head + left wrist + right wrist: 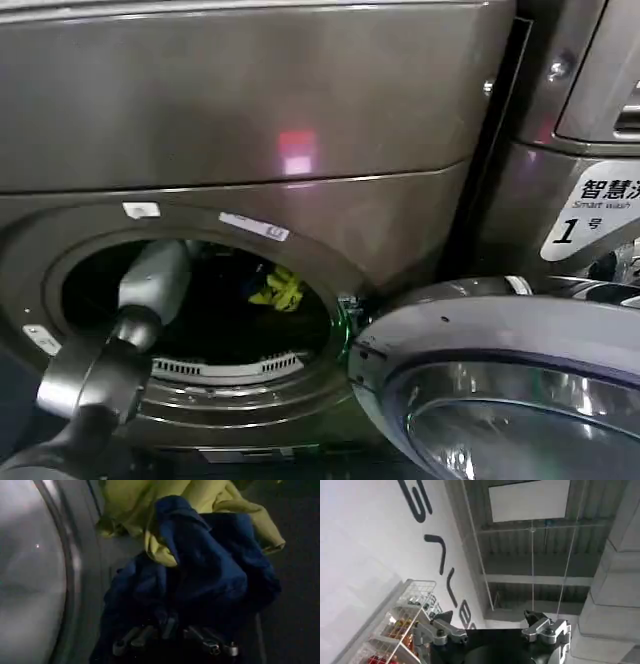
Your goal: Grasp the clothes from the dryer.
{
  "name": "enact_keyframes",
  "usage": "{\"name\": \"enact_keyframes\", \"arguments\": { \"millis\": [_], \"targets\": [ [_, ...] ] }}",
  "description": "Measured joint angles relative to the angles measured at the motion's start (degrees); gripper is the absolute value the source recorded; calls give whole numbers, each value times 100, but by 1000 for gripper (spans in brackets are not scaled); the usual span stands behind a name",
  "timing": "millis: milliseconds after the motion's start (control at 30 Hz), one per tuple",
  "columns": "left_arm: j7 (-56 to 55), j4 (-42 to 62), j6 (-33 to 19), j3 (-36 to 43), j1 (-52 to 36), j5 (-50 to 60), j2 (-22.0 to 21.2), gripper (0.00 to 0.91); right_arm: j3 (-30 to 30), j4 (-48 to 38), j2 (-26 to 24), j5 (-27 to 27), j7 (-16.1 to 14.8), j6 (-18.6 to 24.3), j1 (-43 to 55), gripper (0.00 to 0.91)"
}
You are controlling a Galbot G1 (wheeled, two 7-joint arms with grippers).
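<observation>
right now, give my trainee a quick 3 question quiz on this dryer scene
1. True or false: the dryer door is shut.
2. Which arm reaches into the drum? A) left B) right
3. Fill in: the clothes are one yellow-green piece and one ____ piece.

Key:
1. False. The door hangs open beside the porthole.
2. A. The left gripper sits right at the blue fabric, fingers spread; the right gripper is open, pointing up at the ceiling.
3. Navy blue.
</observation>
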Motion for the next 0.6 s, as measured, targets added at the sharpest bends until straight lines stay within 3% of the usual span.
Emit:
{"name": "enact_keyframes", "arguments": {
  "millis": [300,600],
  "targets": [
    [-571,-740,520,-152,458,-1291,134,0,-73,17,0,-7,-1,9,67,907],
    [-2199,-2457,1941,-554,1321,-3649,46,0,-202,3,-18,-14,9,58,172,907]
  ]
}}
